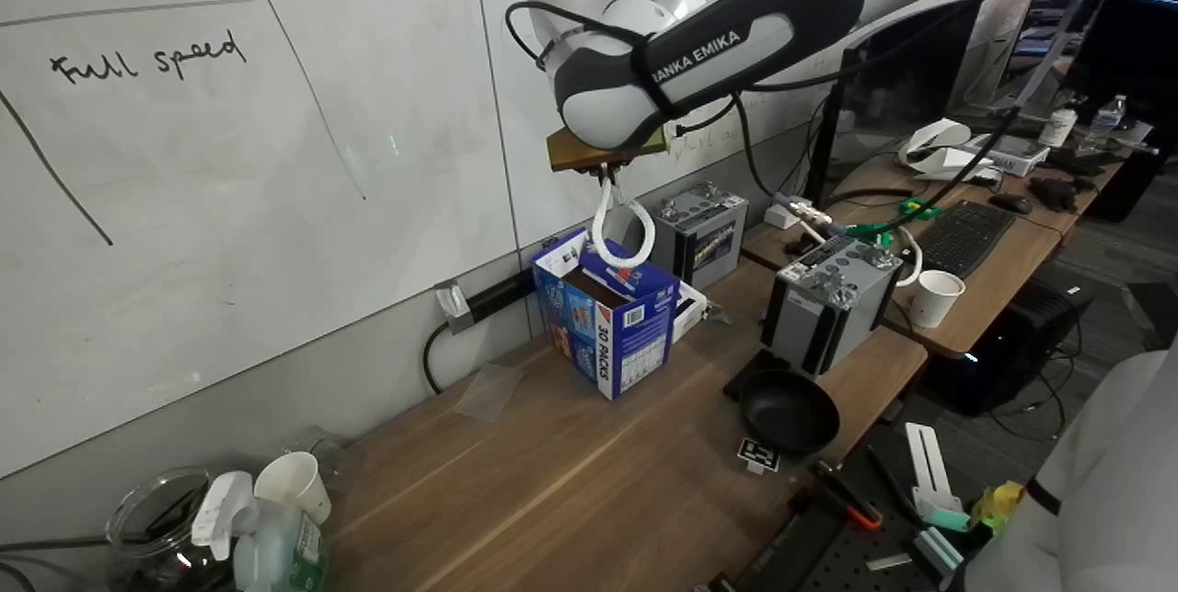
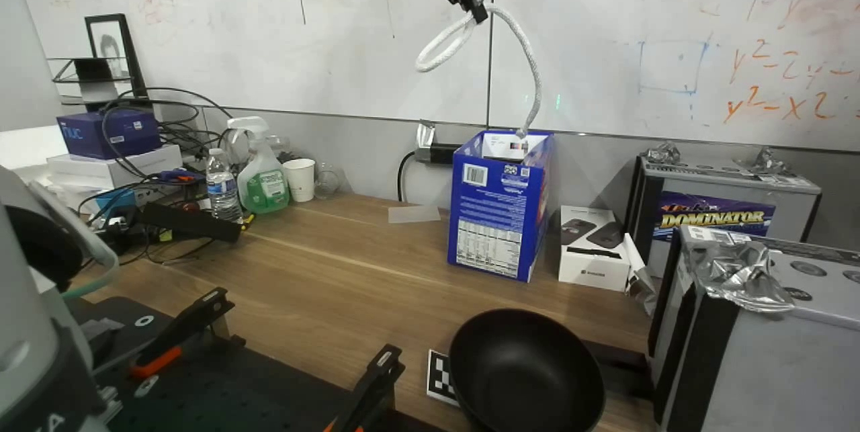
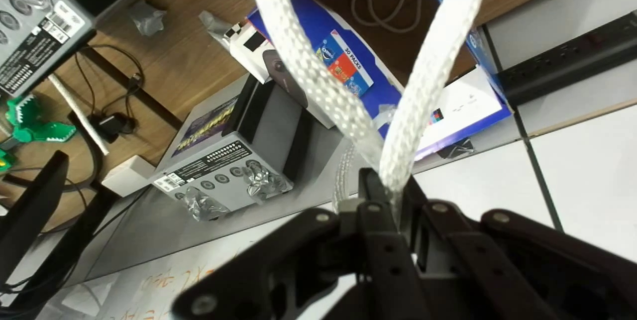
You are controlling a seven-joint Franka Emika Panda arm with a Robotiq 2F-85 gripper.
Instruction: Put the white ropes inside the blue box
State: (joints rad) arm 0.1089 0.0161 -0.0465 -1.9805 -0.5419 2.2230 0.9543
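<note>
Whiteboard (image 2: 336,62) with marker writing spans the back, above a grey wall (image 2: 363,156), and my wooden tabletop (image 2: 316,271) runs along it. I take every place from the blue box (image 2: 487,210), which stands upright there with its top open. Above that box I have the pincer (image 3: 393,190) pressed together on the white rope (image 3: 318,88), pinching it firmly. In an exterior view the white rope (image 2: 534,72) makes a loop at the pincer and a longer tail that droops toward the blue box, its lower end showing at the open top; whether that end is inside the rim I cannot tell. My wrist view looks into the blue box, where a thin pale cord (image 3: 380,21) lies in loose loops, well below the pincer.

Just beside the blue box I have a small white box (image 2: 594,267), and past that, by the wall, a grey battery (image 2: 719,217). Another battery (image 2: 772,365) stands farther from the wall than the blue box, as does a black pan (image 2: 524,365). Behind the blue box a power strip (image 3: 567,56) runs along the wall. Well apart from the blue box, on the side away from the batteries, stand a spray bottle (image 2: 265,187) and a paper cup (image 2: 300,180).
</note>
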